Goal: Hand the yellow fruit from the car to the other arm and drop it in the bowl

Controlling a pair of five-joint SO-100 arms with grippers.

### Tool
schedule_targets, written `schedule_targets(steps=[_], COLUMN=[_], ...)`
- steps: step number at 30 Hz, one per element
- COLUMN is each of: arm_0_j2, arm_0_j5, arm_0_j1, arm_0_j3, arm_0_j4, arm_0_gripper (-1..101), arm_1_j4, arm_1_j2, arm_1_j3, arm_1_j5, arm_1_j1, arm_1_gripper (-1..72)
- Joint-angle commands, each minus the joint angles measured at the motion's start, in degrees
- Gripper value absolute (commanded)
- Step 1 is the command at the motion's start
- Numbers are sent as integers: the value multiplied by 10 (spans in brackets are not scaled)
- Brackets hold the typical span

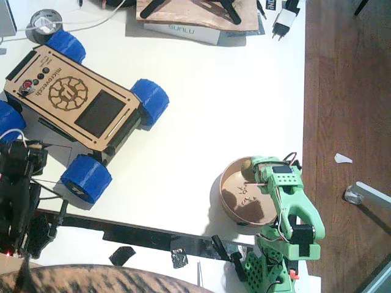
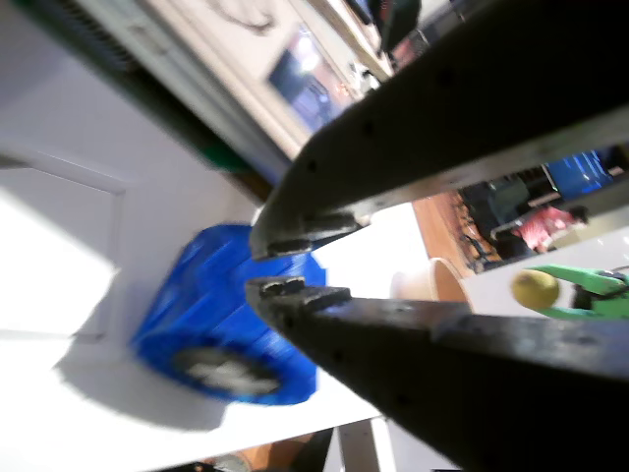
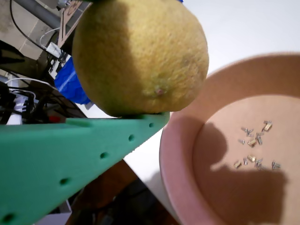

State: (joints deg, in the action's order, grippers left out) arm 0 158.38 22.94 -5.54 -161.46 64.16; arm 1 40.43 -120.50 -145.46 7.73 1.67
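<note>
The yellow fruit is pressed against a green finger of my right gripper, which is shut on it just above the far rim of the bowl. In the fixed view the gripper partly hides the fruit, and the green arm reaches over the bowl. A wrist view shows the fruit far off beside the bowl. My black left gripper holds nothing, its jaws almost touching, close to a blue wheel. It sits at the lower left, beside the car.
Small screws lie inside the bowl. The table's right edge runs just past the bowl, with wooden floor beyond. A tape roll, a box and a plug sit at the back. A black strip lines the front edge.
</note>
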Motion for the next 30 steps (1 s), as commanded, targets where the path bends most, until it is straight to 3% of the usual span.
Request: schedule_targets(steps=[1, 2, 7, 11, 20, 25, 30], arm_0_j2=[48, 68, 65, 67, 58, 52, 49], arm_0_j5=[-8, -8, -4, -6, -7, -7, -7], arm_0_j1=[-11, -9, -5, -5, -4, -4, -4], arm_0_j3=[-54, -70, -105, -111, -111, -111, -111], arm_0_j4=[-33, -47, -62, -69, -73, -76, -77], arm_0_gripper=[1, 1, 1, 1, 1, 1, 1], arm_1_j4=[-17, -18, -20, -20, -18, 15, 115], arm_1_j2=[-20, -20, -30, -34, -54, -214, -442], arm_1_j3=[2, 0, 1, -2, -9, -47, -71], arm_1_j5=[0, 1, 4, 4, -7, -19, -33], arm_1_j1=[1, 4, 23, 26, 17, 10, -19], arm_1_gripper=[0, 3, 243, 274, 229, 9, 1])
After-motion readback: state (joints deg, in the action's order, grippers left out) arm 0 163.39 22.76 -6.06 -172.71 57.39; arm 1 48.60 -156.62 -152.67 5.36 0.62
